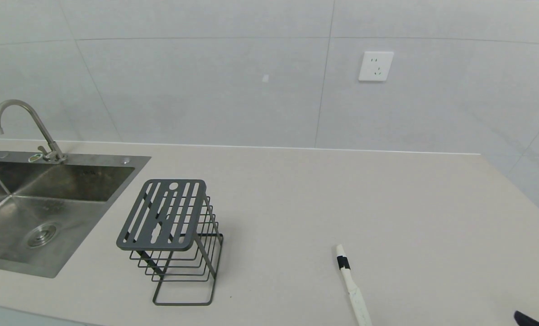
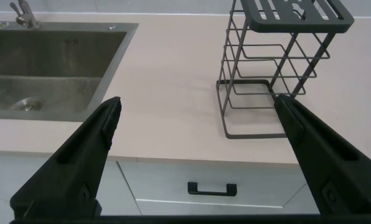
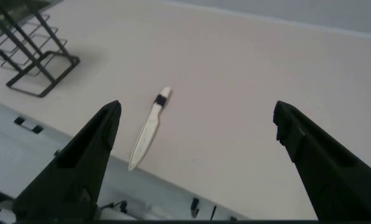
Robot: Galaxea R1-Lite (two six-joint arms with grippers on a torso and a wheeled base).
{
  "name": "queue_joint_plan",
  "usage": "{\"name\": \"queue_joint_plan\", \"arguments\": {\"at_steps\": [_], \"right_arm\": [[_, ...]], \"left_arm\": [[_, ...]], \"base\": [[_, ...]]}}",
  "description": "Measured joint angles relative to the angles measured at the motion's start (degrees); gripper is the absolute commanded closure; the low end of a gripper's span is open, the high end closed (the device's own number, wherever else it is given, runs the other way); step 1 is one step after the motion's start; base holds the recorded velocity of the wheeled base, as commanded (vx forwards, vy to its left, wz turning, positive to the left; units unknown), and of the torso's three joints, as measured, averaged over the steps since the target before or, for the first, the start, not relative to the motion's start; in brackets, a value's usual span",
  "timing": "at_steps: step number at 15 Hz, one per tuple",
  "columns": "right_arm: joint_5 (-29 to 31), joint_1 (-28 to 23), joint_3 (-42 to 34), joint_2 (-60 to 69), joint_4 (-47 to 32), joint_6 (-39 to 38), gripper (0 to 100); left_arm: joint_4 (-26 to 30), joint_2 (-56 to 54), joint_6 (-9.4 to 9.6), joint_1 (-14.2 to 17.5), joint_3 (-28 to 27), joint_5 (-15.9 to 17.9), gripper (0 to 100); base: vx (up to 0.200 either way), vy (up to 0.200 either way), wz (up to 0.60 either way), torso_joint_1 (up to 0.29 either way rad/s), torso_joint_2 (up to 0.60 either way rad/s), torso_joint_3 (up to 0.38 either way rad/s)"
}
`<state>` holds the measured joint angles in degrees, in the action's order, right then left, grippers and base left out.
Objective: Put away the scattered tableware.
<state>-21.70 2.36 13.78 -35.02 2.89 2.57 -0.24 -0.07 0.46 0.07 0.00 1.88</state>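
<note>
One white knife (image 1: 353, 287), one wire rack (image 1: 163, 215), one sink (image 1: 93, 159).

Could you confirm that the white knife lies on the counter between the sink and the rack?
Not quite. The knife does lie on the counter, but on the rack's side away from the sink, not between them. The head view shows this.

Your head camera overlooks the bench (image 1: 341, 194); both wrist cameras, near its front edge, share the knife rack (image 1: 165, 215).
</note>
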Motion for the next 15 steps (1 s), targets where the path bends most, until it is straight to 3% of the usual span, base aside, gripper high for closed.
{"name": "queue_joint_plan", "arguments": {"at_steps": [4, 10, 15], "right_arm": [[0.9, 7.7, 1.0, -16.6, 4.4, 0.0, 0], [3.3, 16.0, 3.2, -28.2, 4.8, 0.0, 0], [12.4, 24.8, 7.0, -38.2, 5.0, -2.9, 0]], "left_arm": [[0.0, 0.0, -0.06, 0.0, 0.0, 0.0, 0], [0.0, 0.0, -0.20, 0.0, 0.0, 0.0, 0], [0.0, 0.0, -0.28, 0.0, 0.0, 0.0, 0]], "base": [[0.000, 0.000, 0.00, 0.000, 0.00, 0.000], [0.000, 0.000, 0.00, 0.000, 0.00, 0.000], [0.000, 0.000, 0.00, 0.000, 0.00, 0.000]]}}
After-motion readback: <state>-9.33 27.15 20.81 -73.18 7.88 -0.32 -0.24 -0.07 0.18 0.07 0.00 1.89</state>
